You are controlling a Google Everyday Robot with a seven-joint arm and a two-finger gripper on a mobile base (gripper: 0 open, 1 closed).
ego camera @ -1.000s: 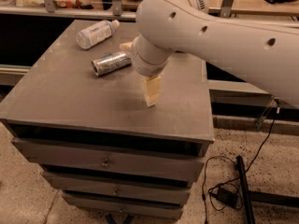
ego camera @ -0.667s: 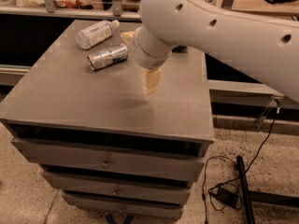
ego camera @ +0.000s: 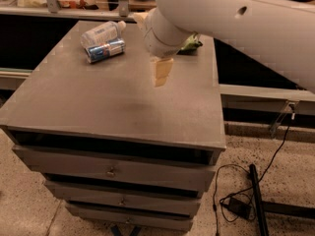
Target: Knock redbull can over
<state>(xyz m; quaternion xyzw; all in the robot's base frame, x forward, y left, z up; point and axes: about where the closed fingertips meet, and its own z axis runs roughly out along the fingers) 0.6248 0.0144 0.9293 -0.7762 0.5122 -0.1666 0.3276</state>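
The redbull can [ego camera: 105, 50] lies on its side at the far left of the grey cabinet top [ego camera: 98, 107], its blue and silver body pressed against a clear plastic bottle [ego camera: 101, 32] lying just behind it. My gripper [ego camera: 161, 73] hangs from the large white arm over the middle of the top, right of the can and apart from it. It holds nothing that I can see.
A green snack bag [ego camera: 191, 43] lies at the far right of the top, mostly hidden behind the arm. The cabinet has drawers below. A black cable and power brick [ego camera: 238, 205] lie on the floor to the right. Shelving runs behind.
The can has moved back and slightly left, up against the bottle. The gripper is higher and farther from the can than before.
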